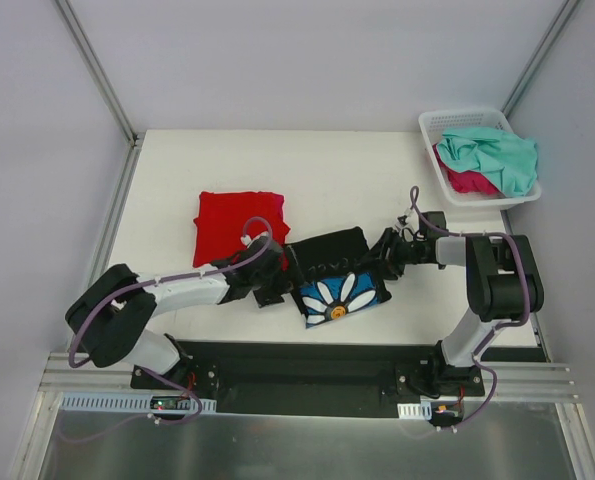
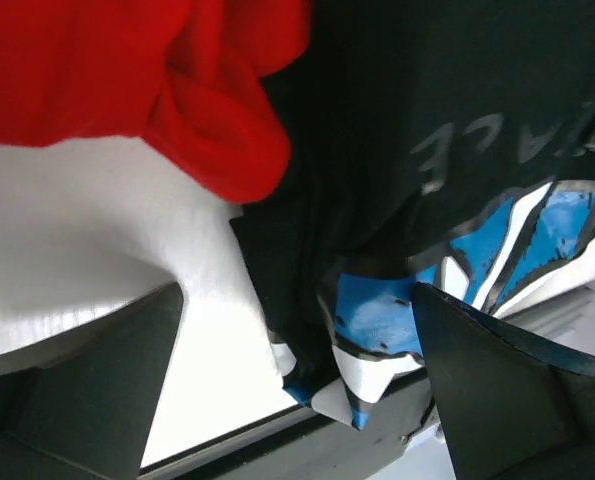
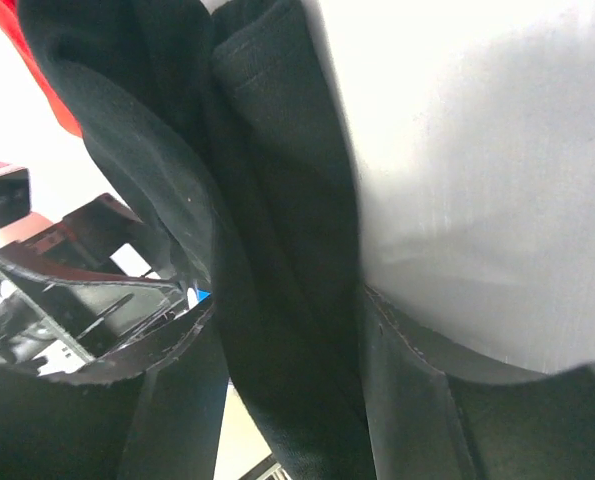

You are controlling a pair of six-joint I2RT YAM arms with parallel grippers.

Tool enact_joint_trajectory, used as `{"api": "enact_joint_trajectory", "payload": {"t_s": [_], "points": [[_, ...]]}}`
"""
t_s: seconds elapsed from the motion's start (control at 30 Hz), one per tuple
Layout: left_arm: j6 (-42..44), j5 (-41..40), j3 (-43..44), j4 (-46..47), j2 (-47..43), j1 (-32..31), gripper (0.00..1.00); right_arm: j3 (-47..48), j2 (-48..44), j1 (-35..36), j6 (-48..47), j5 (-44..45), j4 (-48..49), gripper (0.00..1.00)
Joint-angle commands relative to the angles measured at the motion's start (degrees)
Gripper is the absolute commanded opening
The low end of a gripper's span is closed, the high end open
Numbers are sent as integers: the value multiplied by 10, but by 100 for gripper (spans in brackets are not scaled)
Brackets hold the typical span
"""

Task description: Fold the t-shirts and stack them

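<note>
The black t-shirt (image 1: 332,262), with a white daisy on blue, lies folded at the middle of the table. Its left edge touches the folded red t-shirt (image 1: 239,222). My left gripper (image 1: 277,275) is at the black shirt's left edge, near the front. In the left wrist view the left gripper (image 2: 295,300) stands wide open, and the black shirt's (image 2: 417,90) printed corner lies between its fingers (image 2: 107,390) untouched, with the red shirt (image 2: 107,70) above. My right gripper (image 1: 382,258) is at the shirt's right edge. In the right wrist view the right gripper (image 3: 282,340) is half open around a thick fold of the black cloth (image 3: 267,200).
A white lattice basket (image 1: 447,125) stands at the table's back right corner and holds a teal shirt (image 1: 497,155) over a magenta one (image 1: 467,182). The table's front edge and the black base rail (image 1: 307,365) run just below the black shirt.
</note>
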Motion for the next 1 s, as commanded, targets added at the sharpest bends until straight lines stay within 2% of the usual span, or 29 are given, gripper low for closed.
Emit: {"api": "enact_joint_trajectory", "payload": {"t_s": [0.0, 0.03, 0.17, 0.47, 0.53, 0.57, 0.63, 0.67, 0.73, 0.87, 0.9, 0.93, 0.97], "points": [[-70, 91, -90, 260, 35, 13, 99, 6, -18, 5, -30, 35, -45, 54], [-85, 99, -108, 310, 41, 16, 99, 6, -20, 5, -31, 36, -47, 54], [-87, 116, -127, 370, 62, 16, 99, 10, -25, 5, -38, 38, -59, 54], [-86, 117, -136, 393, 64, 19, 95, 13, -25, 5, -41, 40, -64, 54], [-90, 121, -138, 402, 72, 19, 88, 15, -25, 5, -40, 40, -67, 54], [-92, 123, -139, 407, 78, 19, 77, 15, -26, 6, -40, 40, -66, 54], [-95, 125, -139, 415, 85, 19, 68, 15, -26, 5, -42, 40, -68, 54], [-96, 126, -140, 416, 89, 19, 54, 14, -26, 5, -41, 40, -69, 52], [-95, 132, -137, 420, 96, 19, 41, 12, -25, 5, -41, 41, -69, 50], [-99, 133, -136, 422, 103, 19, 33, 12, -24, 5, -42, 41, -69, 45], [-100, 132, -137, 422, 103, 19, 26, 13, -23, 5, -42, 40, -69, 44], [-100, 133, -138, 422, 104, 19, 23, 12, -22, 5, -41, 40, -69, 42], [-100, 134, -138, 422, 104, 19, 21, 12, -22, 5, -42, 40, -69, 35]]}}
